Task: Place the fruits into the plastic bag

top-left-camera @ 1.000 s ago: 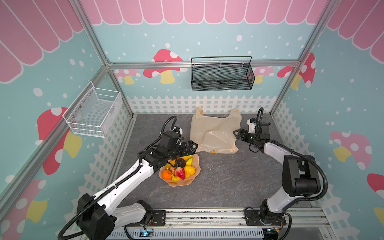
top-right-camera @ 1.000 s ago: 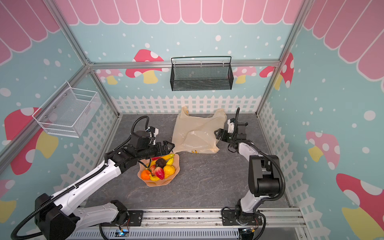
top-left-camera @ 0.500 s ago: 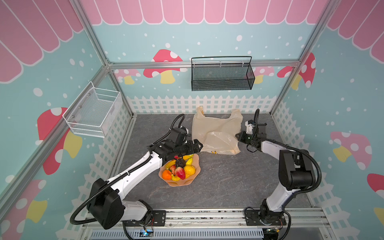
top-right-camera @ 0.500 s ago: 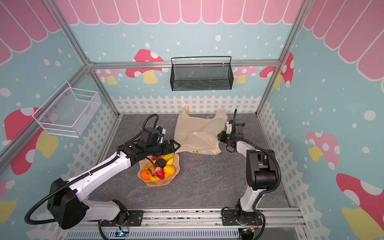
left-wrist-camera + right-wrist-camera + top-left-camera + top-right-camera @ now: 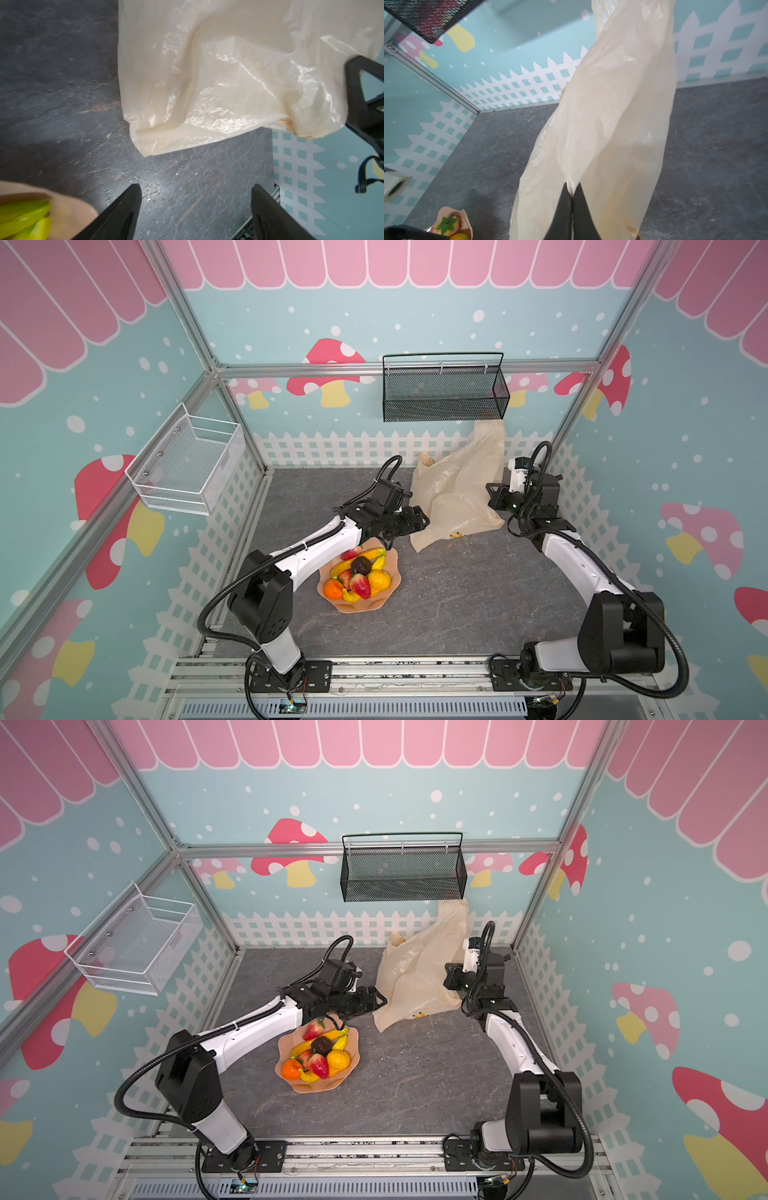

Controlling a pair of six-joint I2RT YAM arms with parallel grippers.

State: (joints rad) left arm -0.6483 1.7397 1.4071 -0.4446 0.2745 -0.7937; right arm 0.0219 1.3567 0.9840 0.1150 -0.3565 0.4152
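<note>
1. Now, the left gripper (image 5: 423, 521) hangs low over the table (image 5: 449, 593) with its jaws spread wide and nothing between them.
2. Just below it in both top views sits the plate (image 5: 362, 608), heaped with the fruits (image 5: 360, 572): strawberries, bananas, an orange, a dark round one. All appear to be on the plate, and none shows inside the bag.
3. To the right lies the plastic bag (image 5: 457, 493). Its lower part is crumpled on the table, while one side stands up, its tip showing just under the black mesh basket (image 5: 444, 393).
4. At the far right, the right gripper (image 5: 572, 191) is pinched tight on a fold of the bag's film.
5. The step in hand looks like opening the bag's mouth. To do it well, the left gripper should probably take a single layer on the side away from the right grip, not both layers together. The right pinch needs to stay firm. A gentle pull apart suits best, since the thin film may slip or tear.
6. Relative to the left gripper, the bag's near edge lies just ahead of the open fingertips, with bare table between in the left wrist view. The fruits sit close beside it, well apart from the right gripper.
</note>
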